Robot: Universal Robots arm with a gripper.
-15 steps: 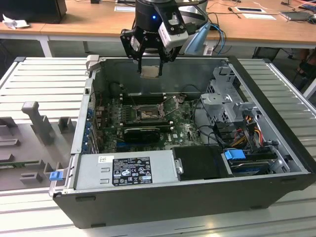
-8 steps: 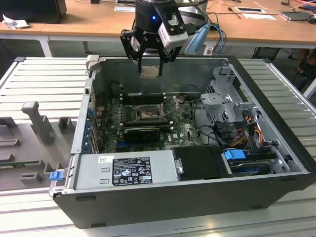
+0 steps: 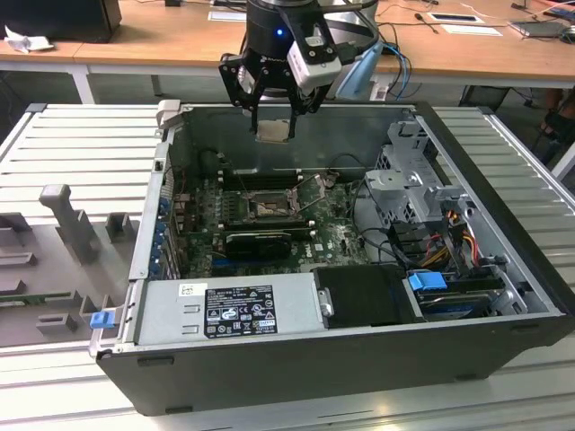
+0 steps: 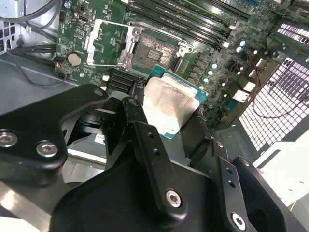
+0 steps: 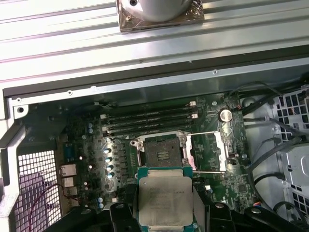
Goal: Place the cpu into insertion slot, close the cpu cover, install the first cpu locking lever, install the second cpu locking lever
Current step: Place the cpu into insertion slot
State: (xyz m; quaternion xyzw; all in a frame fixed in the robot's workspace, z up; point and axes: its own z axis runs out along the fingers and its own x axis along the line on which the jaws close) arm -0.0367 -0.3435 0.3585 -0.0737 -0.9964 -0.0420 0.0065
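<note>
My gripper (image 3: 272, 124) hangs above the open computer case, shut on the cpu (image 3: 272, 131), a pale silvery square chip held flat between the fingers. In both wrist views the cpu (image 4: 169, 104) (image 5: 164, 200) sits clamped by its two side edges, well above the board. The insertion slot (image 3: 268, 208) (image 5: 161, 152) (image 4: 153, 53) lies open on the green motherboard, below and in front of the chip, its dark contact field bare. The cpu cover (image 5: 207, 152) (image 4: 108, 43) is swung open beside the slot, and thin wire levers stand raised next to it.
The black case (image 3: 503, 206) has high walls all round. Memory slots (image 5: 149, 118) run behind the socket and a long black card (image 3: 259, 241) lies in front of it. A grey power supply (image 3: 229, 310), a drive cage (image 3: 409, 171) and cables (image 3: 449, 233) fill the near and right sides.
</note>
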